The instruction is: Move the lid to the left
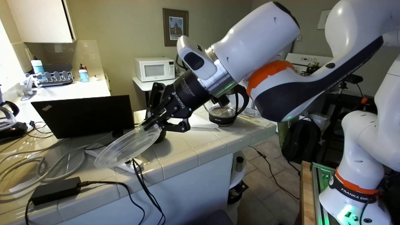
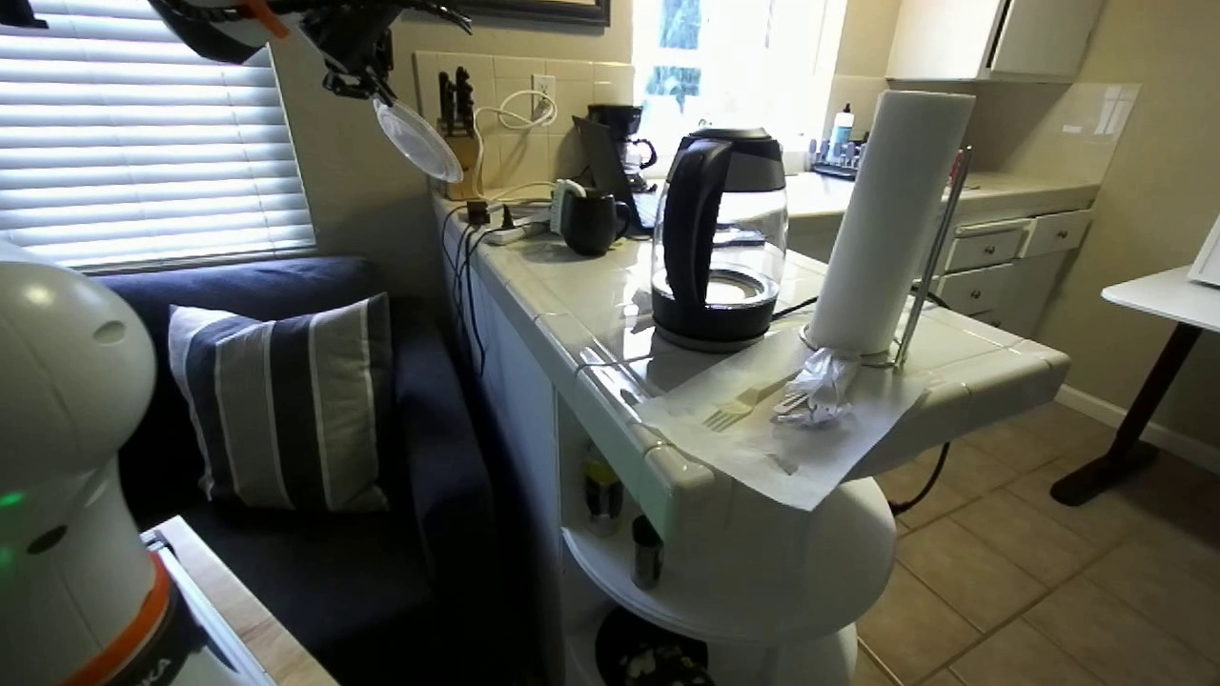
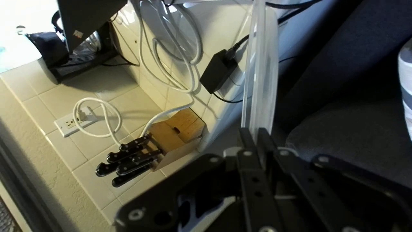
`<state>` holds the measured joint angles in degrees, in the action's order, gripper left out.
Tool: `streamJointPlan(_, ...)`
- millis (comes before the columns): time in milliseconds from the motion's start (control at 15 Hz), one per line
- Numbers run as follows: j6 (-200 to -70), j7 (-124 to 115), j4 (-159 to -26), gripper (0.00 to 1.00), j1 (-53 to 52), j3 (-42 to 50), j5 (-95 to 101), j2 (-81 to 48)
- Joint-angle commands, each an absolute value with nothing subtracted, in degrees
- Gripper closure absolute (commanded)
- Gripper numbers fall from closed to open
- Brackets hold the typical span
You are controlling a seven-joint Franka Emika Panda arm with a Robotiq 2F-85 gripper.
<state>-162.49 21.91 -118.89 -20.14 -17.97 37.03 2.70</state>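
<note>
Pinched at its rim by a black two-fingered gripper [image 3: 256, 138], a round, shallow, see-through greyish lid [image 1: 126, 149] was held tilted in the air near a white-tiled counter [image 1: 184, 145], its long axis slanted down and left in an exterior view and, nearly edge-on, pointed up the wrist view.

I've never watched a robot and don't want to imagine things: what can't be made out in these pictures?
Pinched edge of the lid: covered by the pincer in the wrist view.
Blade tips of the knives: hidden by the wooden block in the wrist view.
Most of what the black frame holds: cut off by the top edge in an exterior view.
Pale mark on the kettle: too small to read in an exterior view.
</note>
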Motion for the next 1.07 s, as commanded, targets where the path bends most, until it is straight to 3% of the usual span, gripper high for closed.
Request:
streamJointPlan(0,-157.0,20.37,-107.92,0.98,-20.0,-18.45,46.63,-5.45)
streamJointPlan(400,-152.6,21.1,-88.51,0.98,-23.79,-16.94,55.75,-22.89)
streamJointPlan(1000,-137.92,11.42,-61.07,0.98,-35.78,-7.56,67.63,-44.03)
